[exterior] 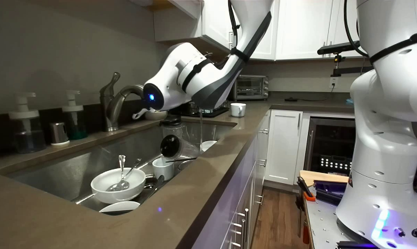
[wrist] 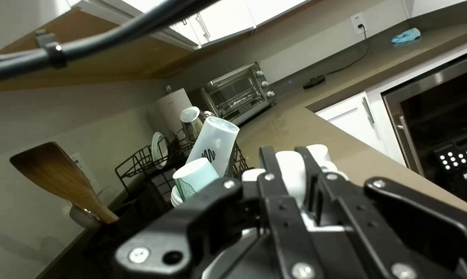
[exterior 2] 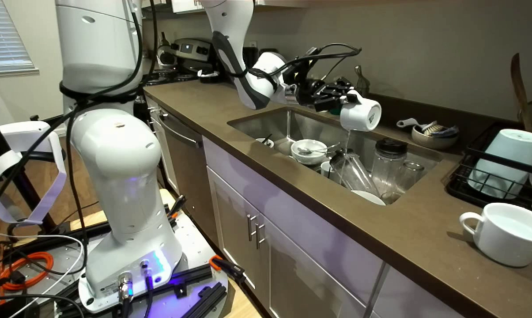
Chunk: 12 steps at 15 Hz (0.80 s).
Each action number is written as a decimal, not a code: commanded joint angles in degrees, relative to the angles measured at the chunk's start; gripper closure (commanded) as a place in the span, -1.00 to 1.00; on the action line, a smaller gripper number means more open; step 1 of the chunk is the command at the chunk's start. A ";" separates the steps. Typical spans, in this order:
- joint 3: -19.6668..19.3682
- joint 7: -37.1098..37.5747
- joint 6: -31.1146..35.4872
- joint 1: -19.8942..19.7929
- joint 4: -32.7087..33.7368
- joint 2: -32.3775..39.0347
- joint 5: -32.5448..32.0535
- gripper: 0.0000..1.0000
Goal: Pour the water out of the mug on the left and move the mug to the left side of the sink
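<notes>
We've got a glossy white round ceramic mug [exterior 2: 358, 115], dark base print; pale-mint tapered cup [wrist: 196, 177], green leaf print.

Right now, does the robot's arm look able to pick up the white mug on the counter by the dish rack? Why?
Probably not: its fingers are closed on another white mug, tipped over the sink with water streaming out. Nothing visibly covers the counter mug itself, though.

Tilted mug [exterior 2: 360, 114], mouth hidden, base mark [exterior 2: 372, 118] illegible; blinds [exterior 2: 3, 37] cut off
</notes>
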 commanded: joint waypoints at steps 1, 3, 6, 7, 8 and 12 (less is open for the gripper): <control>0.66 0.11 -0.88 -0.50 0.10 0.30 -0.17 0.67; 0.70 0.18 -1.48 -0.49 0.09 0.45 -0.31 0.67; 0.71 0.21 -1.57 -0.49 0.08 0.46 -0.34 0.67; 0.71 0.21 -1.57 -0.49 0.08 0.46 -0.34 0.67; 0.71 0.21 -1.58 -0.49 0.08 0.46 -0.35 0.67; 0.71 0.22 -1.58 -0.49 0.08 0.46 -0.37 0.67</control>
